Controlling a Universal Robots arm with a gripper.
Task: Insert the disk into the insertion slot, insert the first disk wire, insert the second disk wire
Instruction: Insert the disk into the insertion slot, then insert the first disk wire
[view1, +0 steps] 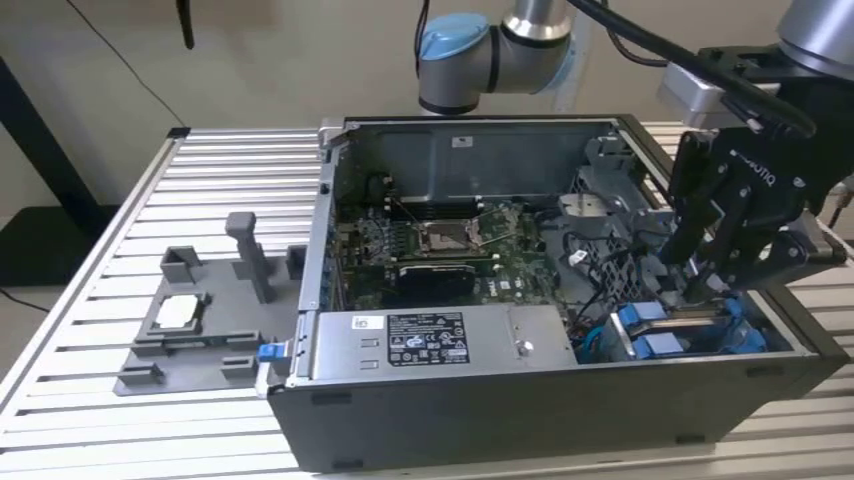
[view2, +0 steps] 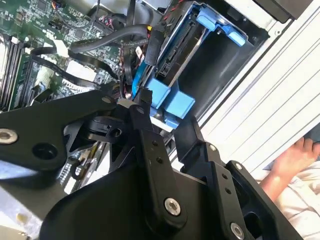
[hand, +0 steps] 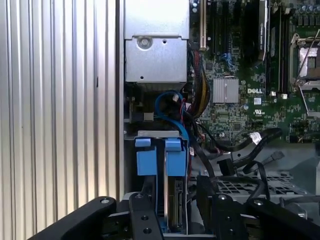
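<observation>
Exterior view, lower right of frame: gripper (view1: 687, 292) sat low over the insertion slot (view1: 747, 335), jaws part open and empty above the disk (view1: 697, 316), which stood edge-on, its blue carrier still in the narrow bay.

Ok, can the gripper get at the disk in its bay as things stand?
Probably yes. The gripper hangs directly over the disk, which stands on edge in the insertion slot; the black cables lie to one side, not across it.
</observation>
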